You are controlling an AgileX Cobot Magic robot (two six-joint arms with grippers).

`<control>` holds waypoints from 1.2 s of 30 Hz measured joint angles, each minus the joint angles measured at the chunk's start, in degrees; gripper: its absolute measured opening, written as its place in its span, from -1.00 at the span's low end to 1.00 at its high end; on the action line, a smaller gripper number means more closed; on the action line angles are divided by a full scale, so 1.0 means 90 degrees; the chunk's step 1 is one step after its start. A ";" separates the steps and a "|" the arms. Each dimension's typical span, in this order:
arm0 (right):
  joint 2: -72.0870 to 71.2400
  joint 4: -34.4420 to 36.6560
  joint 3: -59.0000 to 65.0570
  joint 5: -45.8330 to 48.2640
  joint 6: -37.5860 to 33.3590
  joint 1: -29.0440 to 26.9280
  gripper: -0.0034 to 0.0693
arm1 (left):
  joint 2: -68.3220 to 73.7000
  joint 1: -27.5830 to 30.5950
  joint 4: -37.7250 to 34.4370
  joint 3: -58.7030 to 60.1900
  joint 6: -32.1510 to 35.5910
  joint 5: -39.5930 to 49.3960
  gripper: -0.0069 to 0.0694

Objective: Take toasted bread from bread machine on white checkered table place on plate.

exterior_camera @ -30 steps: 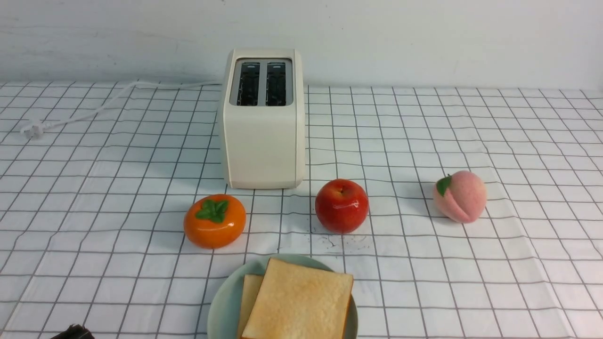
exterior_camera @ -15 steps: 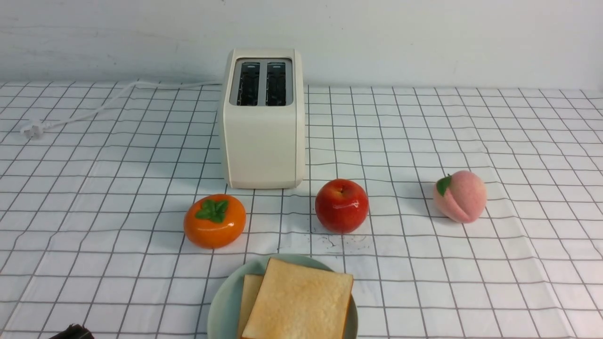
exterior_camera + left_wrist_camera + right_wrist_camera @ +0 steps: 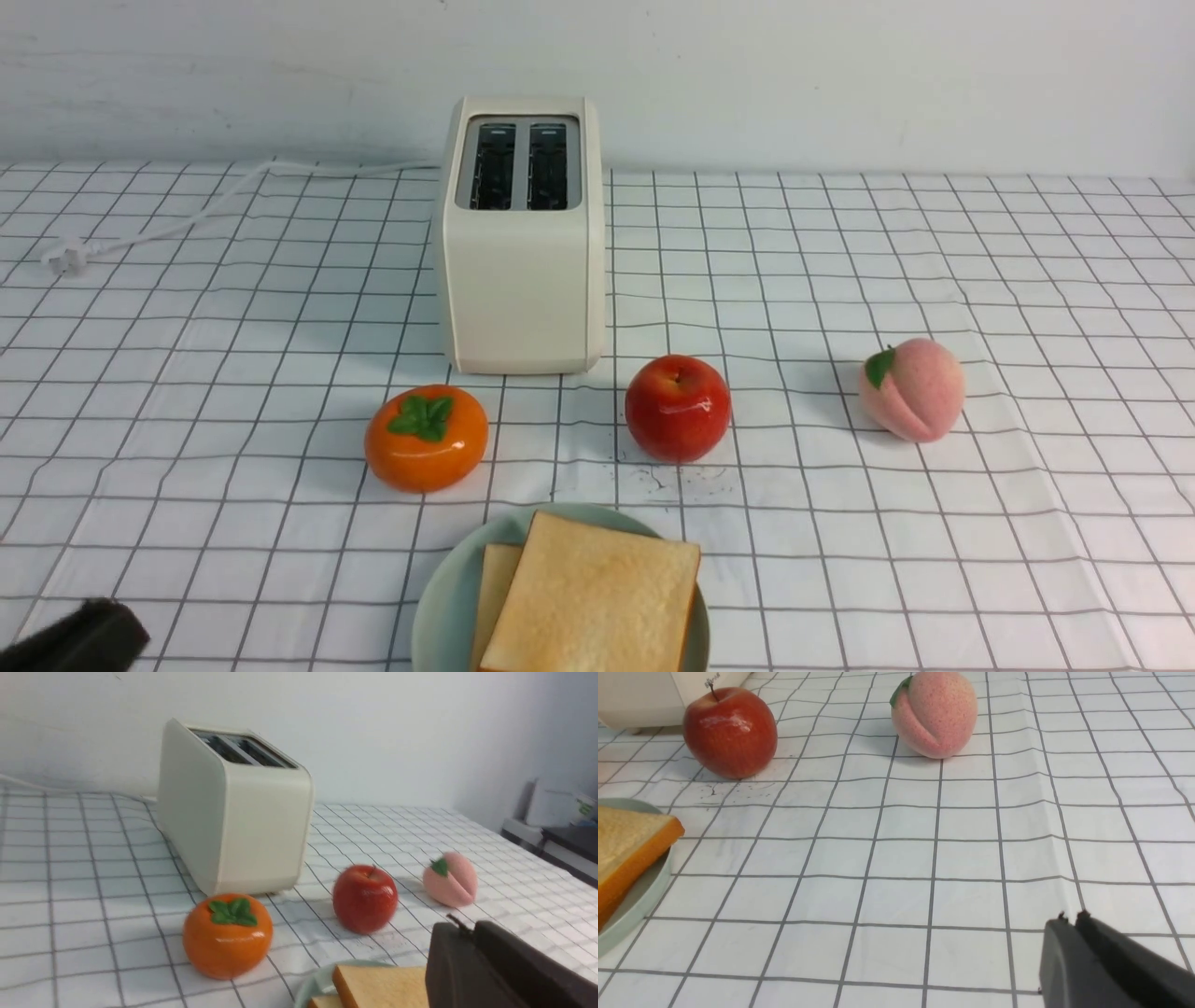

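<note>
Two slices of toasted bread (image 3: 590,597) lie stacked on the mint-green plate (image 3: 443,607) at the front edge of the white checkered table (image 3: 187,392); the upper slice covers most of the lower one. The cream bread machine (image 3: 521,252) stands at the back with both dark slots empty. My left gripper (image 3: 469,928) is shut and holds nothing; it shows as a dark tip (image 3: 79,639) at the front left, left of the plate. My right gripper (image 3: 1071,919) is shut and empty, low over bare cloth right of the plate (image 3: 635,900); the front view does not show it.
An orange persimmon (image 3: 426,437) and a red apple (image 3: 677,407) sit between the bread machine and the plate. A pink peach (image 3: 911,388) lies further right. The white cord and plug (image 3: 65,254) trail off at the back left.
The left gripper's dark tip has come further into the front view at the bottom left corner. Bread, plate and fruit have not moved.
</note>
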 joint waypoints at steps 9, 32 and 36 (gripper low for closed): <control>0.0000 0.0000 0.0000 0.0000 0.0000 0.0000 -0.80 | 0.0000 0.0959 0.3626 0.0000 -0.2794 -0.0040 -0.85; 0.0000 -0.0013 0.0000 0.0012 -0.0013 0.0000 -0.76 | -0.0445 0.1671 0.4686 0.0765 -0.4867 0.1994 -0.85; 0.0000 -0.0013 0.0000 0.0012 -0.0013 0.0000 -0.74 | -0.0445 0.1671 0.4686 0.0765 -0.4881 0.1994 -0.85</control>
